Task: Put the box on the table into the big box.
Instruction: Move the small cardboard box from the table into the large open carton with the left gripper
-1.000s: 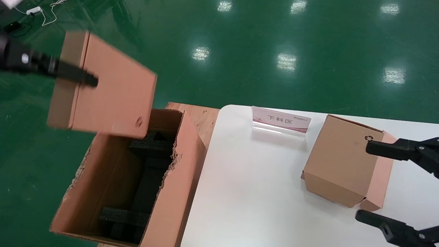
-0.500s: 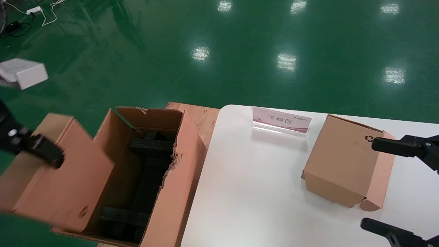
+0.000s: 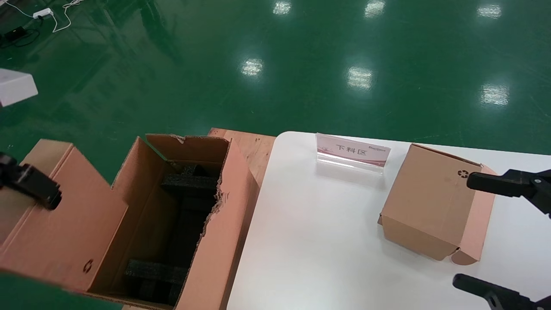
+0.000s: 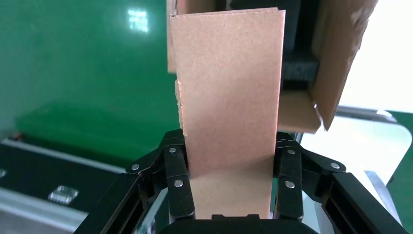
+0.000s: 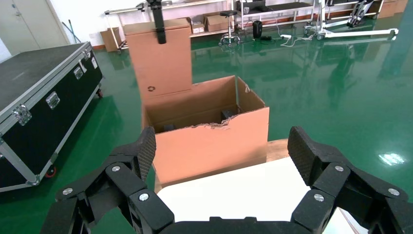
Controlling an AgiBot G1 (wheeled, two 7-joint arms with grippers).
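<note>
Green floor behind, left gripper (image 4: 229,183) jaws pinch the box (image 4: 229,92); right gripper (image 5: 221,161) spread.

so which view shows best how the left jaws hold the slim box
The left wrist view: the left gripper has its jaws shut on either side of the box, clamping its broad faces. The head view shows only one finger across the box's broad face. The right wrist view shows it far off, gripped from above the big box.

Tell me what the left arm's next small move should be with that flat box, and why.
Probably ease the box toward the table, over the opening. The left gripper grips it by its broad faces, but it hangs beside the big box, its lower edge overlapping the near wall instead of clearing the black foam.
</note>
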